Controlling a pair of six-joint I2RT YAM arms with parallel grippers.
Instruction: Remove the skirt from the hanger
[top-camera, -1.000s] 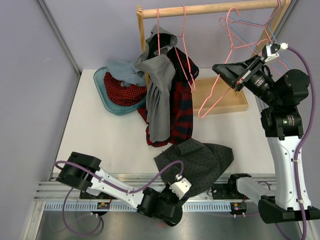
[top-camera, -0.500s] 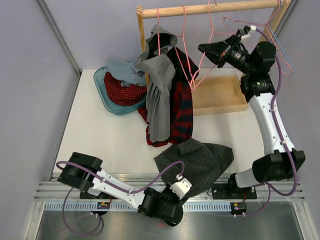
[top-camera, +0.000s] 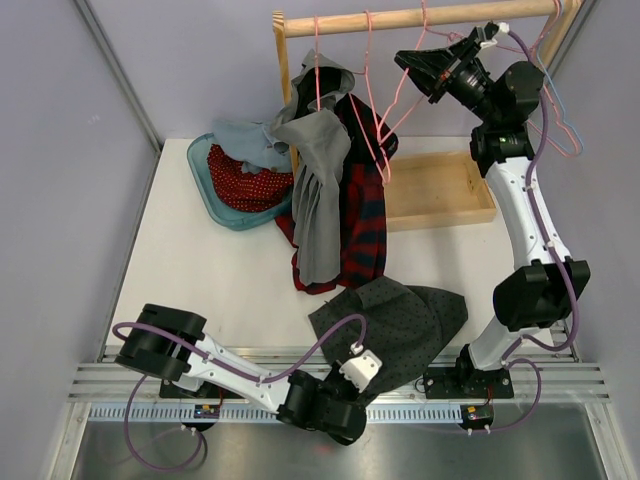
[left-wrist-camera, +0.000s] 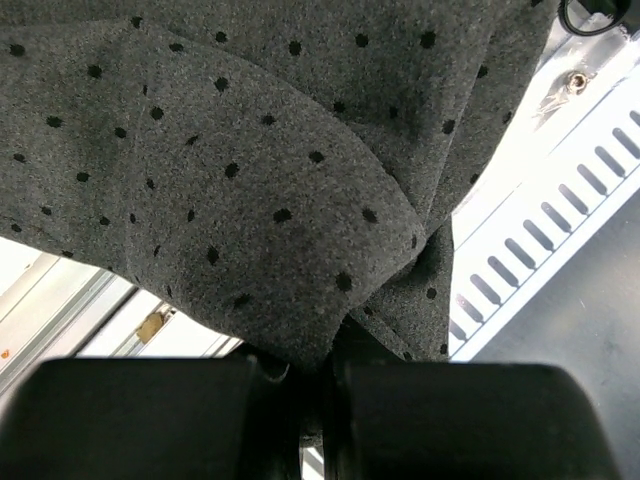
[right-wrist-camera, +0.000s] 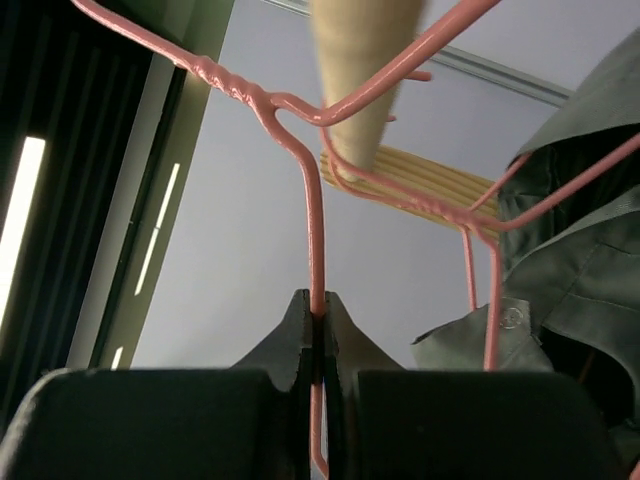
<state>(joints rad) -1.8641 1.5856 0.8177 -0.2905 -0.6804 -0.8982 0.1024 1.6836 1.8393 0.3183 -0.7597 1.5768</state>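
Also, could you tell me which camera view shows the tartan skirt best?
The top external view: the skirt drapes down below the rail onto the table, half covered by a grey garment. The left wrist view shows only dark grey dotted cloth; the right wrist view shows pink hanger wire, no tartan.

The top camera overlooks the whole table (top-camera: 230, 270) from above its near edge. Left wrist sits close on dotted cloth (left-wrist-camera: 250, 180) there; right wrist looks up a pink hanger (right-wrist-camera: 316, 250) to the rail (right-wrist-camera: 360, 60).
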